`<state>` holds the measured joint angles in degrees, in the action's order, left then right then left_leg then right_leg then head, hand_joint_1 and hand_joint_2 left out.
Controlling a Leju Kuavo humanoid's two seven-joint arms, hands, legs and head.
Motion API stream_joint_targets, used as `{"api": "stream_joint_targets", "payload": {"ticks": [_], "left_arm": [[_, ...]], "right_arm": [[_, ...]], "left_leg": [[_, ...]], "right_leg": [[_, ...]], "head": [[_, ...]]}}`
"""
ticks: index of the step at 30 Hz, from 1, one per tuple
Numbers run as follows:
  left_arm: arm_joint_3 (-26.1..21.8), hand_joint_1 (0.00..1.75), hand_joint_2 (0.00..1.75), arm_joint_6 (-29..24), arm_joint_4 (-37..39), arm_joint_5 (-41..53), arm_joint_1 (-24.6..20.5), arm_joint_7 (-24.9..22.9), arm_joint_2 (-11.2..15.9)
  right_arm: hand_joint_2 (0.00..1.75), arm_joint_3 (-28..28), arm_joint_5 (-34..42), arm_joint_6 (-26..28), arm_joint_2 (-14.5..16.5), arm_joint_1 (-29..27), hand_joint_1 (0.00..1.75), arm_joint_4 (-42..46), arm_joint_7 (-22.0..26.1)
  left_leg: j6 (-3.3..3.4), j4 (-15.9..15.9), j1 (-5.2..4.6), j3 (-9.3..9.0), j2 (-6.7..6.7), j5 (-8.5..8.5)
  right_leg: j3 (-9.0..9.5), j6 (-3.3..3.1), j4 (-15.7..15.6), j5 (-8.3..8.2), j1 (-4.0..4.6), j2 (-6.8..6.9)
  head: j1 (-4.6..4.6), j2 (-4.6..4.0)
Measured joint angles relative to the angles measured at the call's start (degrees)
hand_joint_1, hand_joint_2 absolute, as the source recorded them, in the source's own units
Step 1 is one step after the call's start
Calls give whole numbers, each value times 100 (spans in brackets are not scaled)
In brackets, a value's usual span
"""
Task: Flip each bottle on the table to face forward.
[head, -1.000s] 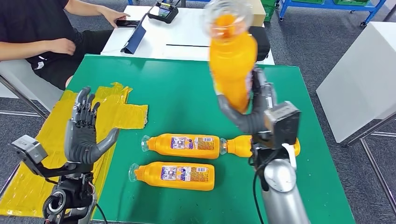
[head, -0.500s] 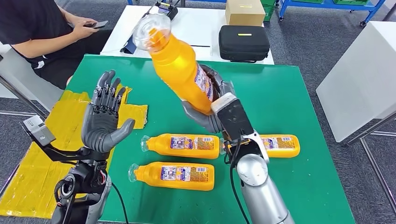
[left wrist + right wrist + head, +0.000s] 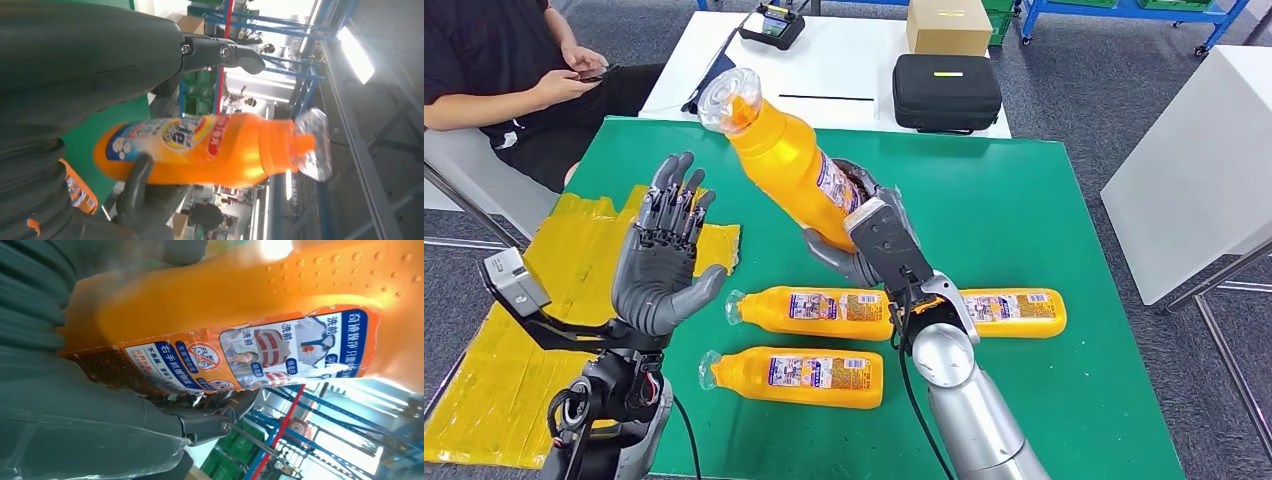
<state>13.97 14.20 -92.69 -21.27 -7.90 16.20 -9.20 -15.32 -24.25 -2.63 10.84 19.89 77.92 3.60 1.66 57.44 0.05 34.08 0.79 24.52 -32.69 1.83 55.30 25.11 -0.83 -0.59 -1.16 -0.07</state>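
Fingers of the right robot hand [image 3: 856, 240] wrap around the lower body of an orange plastic bottle [image 3: 789, 160], gripping it up off the worktop [image 3: 1024, 190]. The bottle is smooth and glossy, tilted with its clear rounded cap [image 3: 727, 95] pointing up and toward the left robot hand [image 3: 662, 270]. In the right wrist view a printed blue-and-white label [image 3: 250, 352] runs along the bottle's flat side, and small raised dots mark the plastic above it.

The left robot hand is raised beside the bottle, palm facing it, dark jointed fingers spread and grasping nothing. In the left wrist view, the bottle's front label [image 3: 170, 132] with a round logo faces that hand.

Three more bottles lie on their sides on the green worktop: one [image 3: 814, 312] just below the right robot hand, one [image 3: 796, 377] nearer the robot, and one [image 3: 1012, 312] partly behind the silver right arm. Wrinkled yellow tape [image 3: 574, 250] covers the worktop's left part.

Beyond it, a white table [image 3: 844, 60] carries a black zip case [image 3: 947, 92] and a cardboard box [image 3: 948, 25]. A seated person [image 3: 494, 70] holds a phone.
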Motion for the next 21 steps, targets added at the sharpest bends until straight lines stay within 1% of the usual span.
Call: {"api": "stream_joint_targets", "payload": {"ticks": [5,11,16,21], "left_arm": [[185,0,175,75,-2,-243,-15,-191,-27],[311,0,175,-48,3,-292,-47,-243,-44],[297,0,175,-240,15,-247,-49,-251,-46],[239,0,175,-348,34,-252,-68,-358,-86]], "right_arm": [[175,-57,-315,8,14,111,175,-221,-134],[175,-500,-800,83,110,133,175,-309,-314],[175,-1078,-1227,188,137,83,175,-266,-453],[175,-1814,-2322,467,145,75,175,-131,-977]], "left_leg": [[0,0,0,0,-1,0],[0,0,1,0,-4,0],[-1,0,2,2,-13,0],[-1,0,2,5,-13,0]], "right_leg": [[0,0,0,0,0,0],[-3,0,0,0,1,-1],[-8,0,1,0,2,-5],[-12,-1,0,0,1,-5]], "head": [[1,0],[-1,0],[-1,0],[1,0]]}}
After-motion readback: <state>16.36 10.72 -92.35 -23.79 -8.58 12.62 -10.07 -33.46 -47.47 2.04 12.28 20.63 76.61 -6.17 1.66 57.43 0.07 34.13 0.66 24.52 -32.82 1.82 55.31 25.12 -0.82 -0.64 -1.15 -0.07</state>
